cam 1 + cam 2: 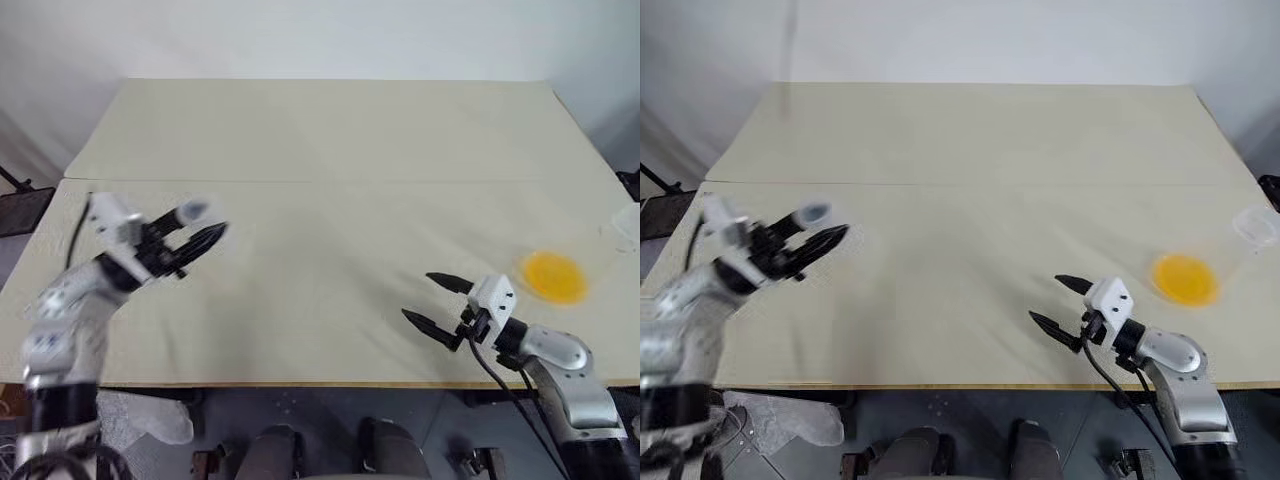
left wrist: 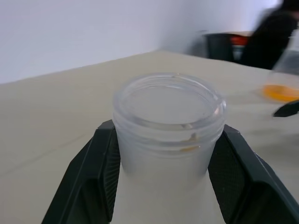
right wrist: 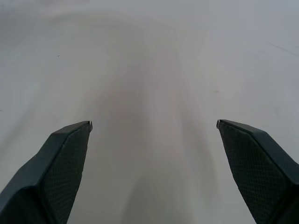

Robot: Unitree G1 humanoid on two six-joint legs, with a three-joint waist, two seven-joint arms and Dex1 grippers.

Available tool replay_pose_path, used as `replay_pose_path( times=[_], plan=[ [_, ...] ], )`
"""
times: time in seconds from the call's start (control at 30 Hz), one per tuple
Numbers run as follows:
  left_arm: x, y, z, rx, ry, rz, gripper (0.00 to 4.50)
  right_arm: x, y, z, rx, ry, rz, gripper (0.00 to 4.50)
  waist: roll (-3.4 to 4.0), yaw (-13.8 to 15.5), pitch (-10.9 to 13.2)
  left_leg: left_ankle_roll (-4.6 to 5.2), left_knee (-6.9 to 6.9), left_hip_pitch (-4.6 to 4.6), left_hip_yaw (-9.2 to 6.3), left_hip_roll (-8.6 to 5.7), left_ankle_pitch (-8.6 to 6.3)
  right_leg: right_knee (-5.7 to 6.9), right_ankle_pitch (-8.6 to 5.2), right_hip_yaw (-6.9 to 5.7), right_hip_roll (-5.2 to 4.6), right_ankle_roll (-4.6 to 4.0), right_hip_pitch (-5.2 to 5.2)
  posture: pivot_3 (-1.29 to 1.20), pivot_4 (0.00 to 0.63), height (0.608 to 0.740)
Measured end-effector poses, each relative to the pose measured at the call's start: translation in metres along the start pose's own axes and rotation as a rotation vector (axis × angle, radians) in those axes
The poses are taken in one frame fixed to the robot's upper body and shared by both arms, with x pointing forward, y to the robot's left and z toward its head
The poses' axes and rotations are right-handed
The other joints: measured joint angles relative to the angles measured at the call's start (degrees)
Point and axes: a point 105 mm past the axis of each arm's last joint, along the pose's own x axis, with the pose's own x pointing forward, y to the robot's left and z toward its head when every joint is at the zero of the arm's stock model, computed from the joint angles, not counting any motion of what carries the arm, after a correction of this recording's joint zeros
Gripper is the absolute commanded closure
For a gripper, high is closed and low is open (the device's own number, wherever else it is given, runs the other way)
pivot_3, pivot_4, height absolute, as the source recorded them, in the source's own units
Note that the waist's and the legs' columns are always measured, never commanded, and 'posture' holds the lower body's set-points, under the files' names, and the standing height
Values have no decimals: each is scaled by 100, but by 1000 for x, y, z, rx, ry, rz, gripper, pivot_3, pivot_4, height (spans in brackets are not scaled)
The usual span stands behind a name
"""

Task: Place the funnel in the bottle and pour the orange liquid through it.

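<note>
My left gripper (image 1: 205,226) is shut on the bottle (image 2: 168,116), a clear flask held above the left side of the table. Its threaded open neck sticks out past the black fingers (image 2: 93,172) and points upward. The orange liquid (image 1: 553,276) lies as a round patch in a wide clear cup on the table at the right. My right gripper (image 1: 437,300) stands open just left of that cup, near the front edge, with nothing between its fingers. The funnel is out of view.
The open top of the orange liquid's clear cup (image 1: 1257,225) shows at the table's far right edge. The beige table (image 1: 330,150) has a seam running across its middle. A dark chair (image 2: 224,44) and a dark blurred shape stand beyond the table in the left wrist view.
</note>
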Motion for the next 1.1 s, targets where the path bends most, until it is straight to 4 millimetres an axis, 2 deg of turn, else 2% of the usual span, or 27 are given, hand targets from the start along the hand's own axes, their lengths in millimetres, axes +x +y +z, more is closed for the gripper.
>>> replay_pose_path(
  times=[0.2,0.37,0.43,0.6,0.8,1.1],
  plan=[
    [59,-19,-8,-14,12,-257,2229,-20,-1,0,3,31,-48,0,-2,5,1,0,5,-3,12,6,0,-3,0,-9,8,1,-1,0,150,740],
    [120,-62,-7,6,-10,-505,2229,-41,-3,3,-19,55,-132,0,-6,156,4,9,38,-26,5,-8,1,-11,12,-4,2,24,3,0,150,740],
    [131,-75,-14,20,14,-560,2229,-50,-4,2,-21,71,-168,0,-7,155,4,13,37,-28,11,-11,2,-19,14,2,2,27,3,0,150,740],
    [142,-89,-28,10,60,-603,2229,-64,2,1,-18,96,-219,0,-7,134,4,13,36,-27,13,-2,2,-19,14,3,7,27,1,0,150,740],
    [149,-99,-31,34,68,-638,2229,-70,13,1,0,106,-256,0,-7,170,4,19,39,-28,13,-8,4,-22,14,10,2,27,2,0,150,740],
    [163,-107,-32,35,78,-664,2229,-74,18,3,2,108,-292,0,-7,166,4,24,39,-31,12,-11,6,-28,14,11,1,27,2,0,150,740]
  ],
)
